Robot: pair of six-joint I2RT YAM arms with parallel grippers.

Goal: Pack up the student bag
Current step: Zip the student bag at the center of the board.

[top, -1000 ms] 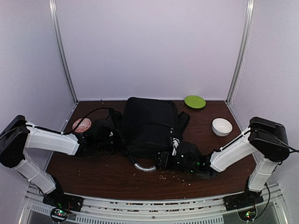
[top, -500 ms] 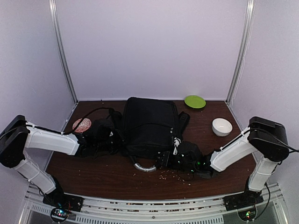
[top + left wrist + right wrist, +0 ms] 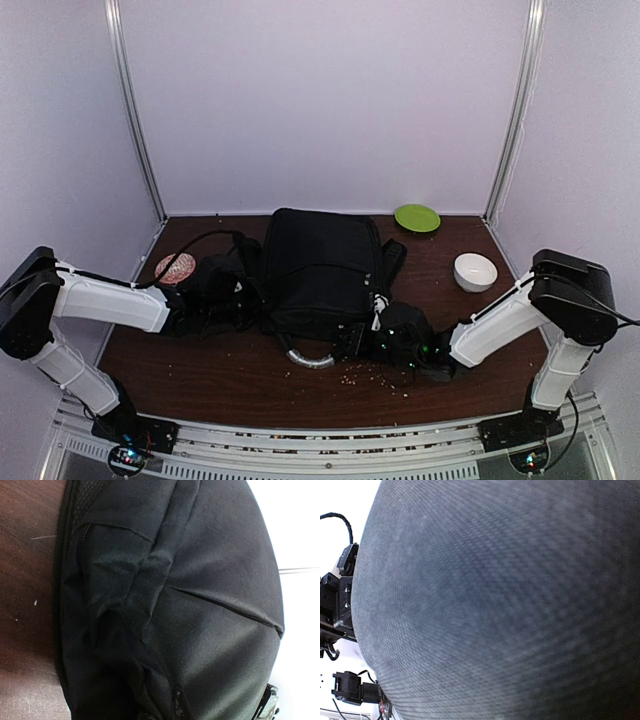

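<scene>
The black student bag (image 3: 320, 265) lies flat in the middle of the table. It fills the left wrist view (image 3: 200, 595) with creased fabric and a zip line. It fills the right wrist view (image 3: 495, 605) as close woven fabric. My left gripper (image 3: 243, 298) is pressed against the bag's left side. My right gripper (image 3: 362, 340) is at the bag's near right corner. Black fingers merge with the black fabric, so I cannot see either gripper's jaws. A curved grey handle (image 3: 310, 359) sticks out at the bag's near edge.
A green plate (image 3: 417, 217) sits at the back right, and a white bowl (image 3: 475, 271) is on the right. A pinkish round thing (image 3: 175, 267) lies at the left behind my left arm. Small crumbs (image 3: 378, 376) are scattered on the brown table near the front.
</scene>
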